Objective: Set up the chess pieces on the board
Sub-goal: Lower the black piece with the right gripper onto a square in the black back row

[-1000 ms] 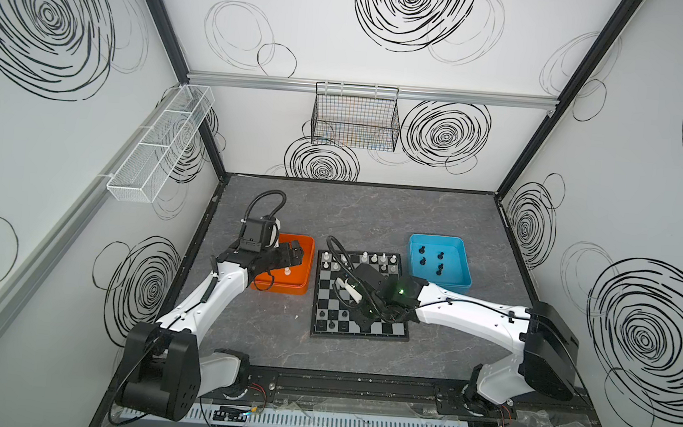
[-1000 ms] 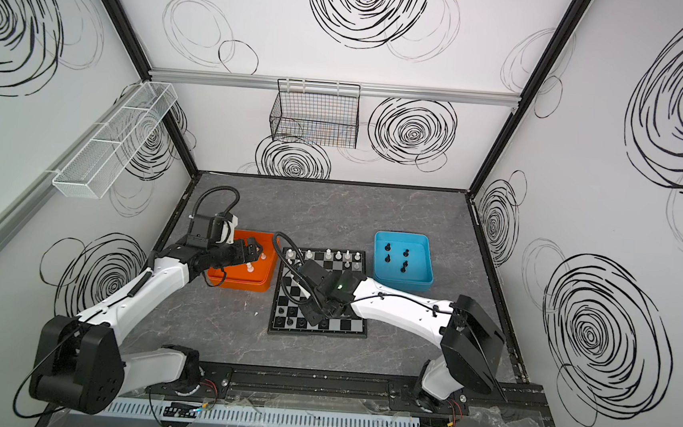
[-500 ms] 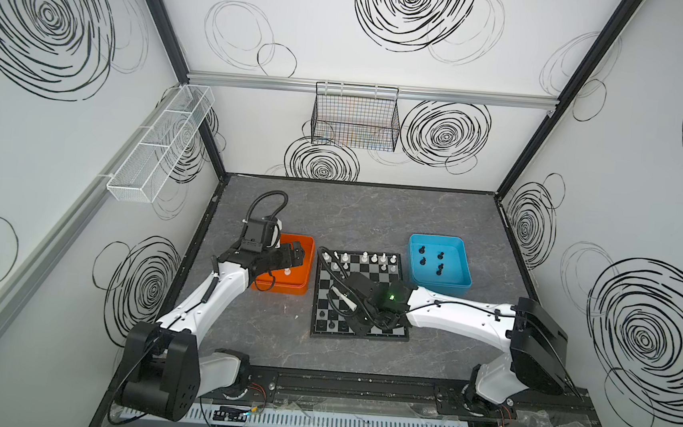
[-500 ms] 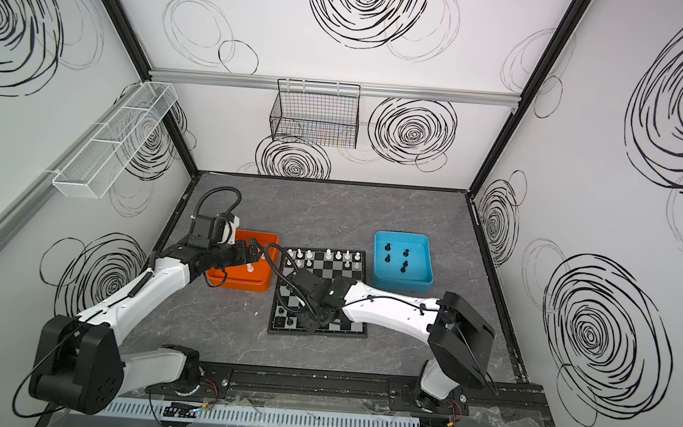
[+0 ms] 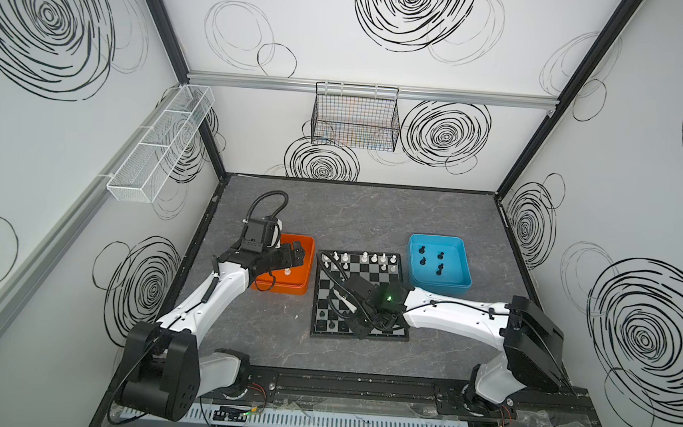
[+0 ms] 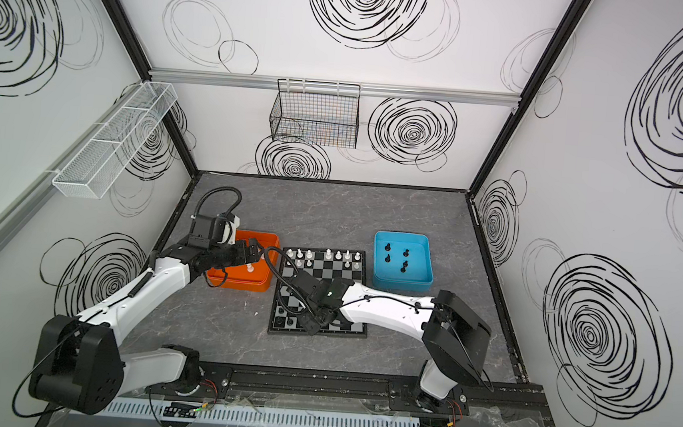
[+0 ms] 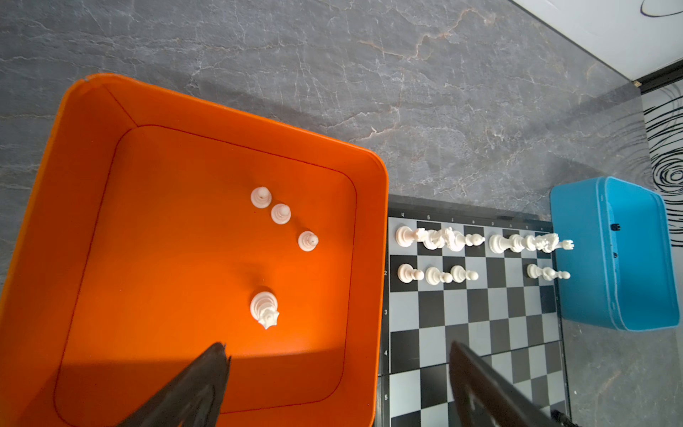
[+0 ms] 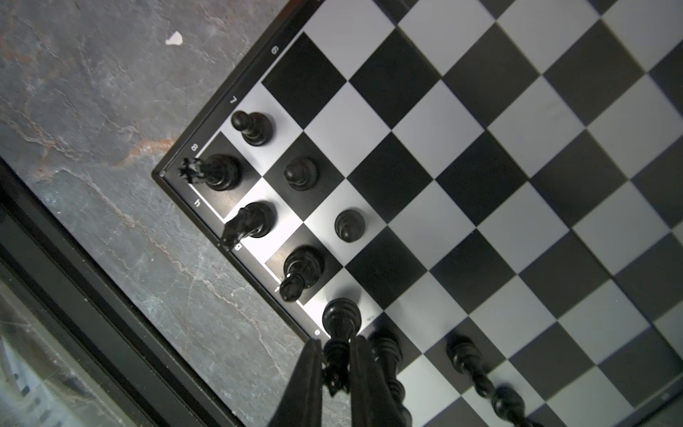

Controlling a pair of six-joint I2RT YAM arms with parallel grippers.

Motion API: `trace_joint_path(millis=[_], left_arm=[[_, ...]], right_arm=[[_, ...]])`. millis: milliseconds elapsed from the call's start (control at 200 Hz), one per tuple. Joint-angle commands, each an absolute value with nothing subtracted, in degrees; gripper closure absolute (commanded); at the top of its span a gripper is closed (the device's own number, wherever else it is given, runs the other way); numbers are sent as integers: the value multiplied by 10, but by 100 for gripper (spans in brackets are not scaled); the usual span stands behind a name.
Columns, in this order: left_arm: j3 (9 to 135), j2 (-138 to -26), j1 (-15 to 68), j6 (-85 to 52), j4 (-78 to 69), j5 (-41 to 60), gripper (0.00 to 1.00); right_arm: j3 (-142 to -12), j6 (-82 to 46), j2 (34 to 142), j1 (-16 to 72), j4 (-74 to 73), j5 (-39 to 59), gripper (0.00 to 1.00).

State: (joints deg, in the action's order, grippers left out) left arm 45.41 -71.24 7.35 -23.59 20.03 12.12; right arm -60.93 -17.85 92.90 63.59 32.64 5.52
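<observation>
Far left, the left end effector (image 7: 338,349) hangs spread wide and empty. It straddles the orange tray (image 7: 229,111) wall that faces the board (image 7: 462,314), with one finger over the tray floor and the other over the checks. Four loose white pieces (image 7: 281,213) stand mid-floor in the tray with lots of bare orange around them. That tray wall runs just beside the board's left border.

On the board, the placed white pieces (image 7: 436,275) take up the far two rows, with a gap in the pawn row. The middle ranks are totally bare, so there's plenty of room there.

The right end effector (image 8: 336,344) is pinching a tall black piece (image 8: 340,314). Its base is at a light square in the near edge row, tight to the border, with black neighbours (image 8: 303,264) close on both sides.

The blue tray (image 5: 442,288) sits just off the board's far right corner and holds a few spare black pieces (image 5: 440,255). The grey bench (image 5: 373,217) behind it all is wide open.
</observation>
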Motion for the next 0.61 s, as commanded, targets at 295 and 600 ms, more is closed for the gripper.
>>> trace_joint_path(millis=[295,600], left_arm=[[451,-715,80,-243,185,120,4],[452,-717,82,-243,183,120,4]], right_arm=[[-603,-182,943,640,318,48,83],[-604,-180,943,639,315,49,83]])
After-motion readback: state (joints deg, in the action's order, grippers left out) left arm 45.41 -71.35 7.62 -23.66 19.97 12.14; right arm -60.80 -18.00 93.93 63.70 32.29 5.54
